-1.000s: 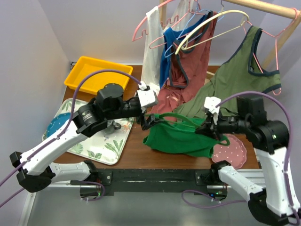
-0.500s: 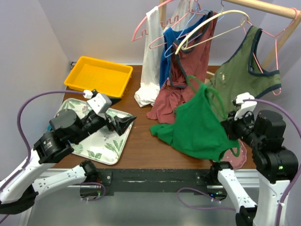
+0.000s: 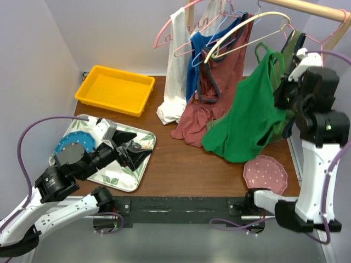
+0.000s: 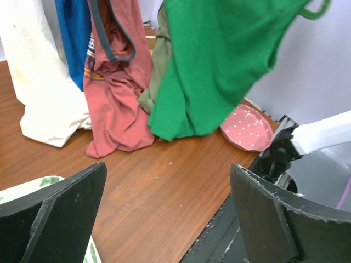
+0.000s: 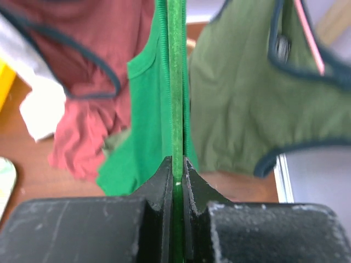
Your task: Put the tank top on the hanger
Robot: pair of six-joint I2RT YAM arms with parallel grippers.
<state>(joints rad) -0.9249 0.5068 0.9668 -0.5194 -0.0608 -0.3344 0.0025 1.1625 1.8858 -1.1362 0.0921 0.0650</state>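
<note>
Tank top: the tank top (image 3: 247, 118) is hanging in the air over the right rear of the surface (image 3: 181, 164), just beside the rust-red top (image 3: 214, 104) and in front of the olive top (image 5: 236, 109).
Long axis: it is running up and down, with the straps pointing up and the hem pointing down and slightly left. Whether the hem is touching the surface cannot be told.
Strap: a strap of the tank top is rising as a thin upright green bar.
Right claw: the right claw (image 5: 175, 163) is pressing together on the tank top.
Left claw: the left claw (image 4: 170, 186) is standing wide apart over the floral tray (image 3: 137, 178), holding nothing.
Change: a second ago the tank top was held up in the air between both claws. Now it is hanging high, and the left claw is well away from it.
</note>
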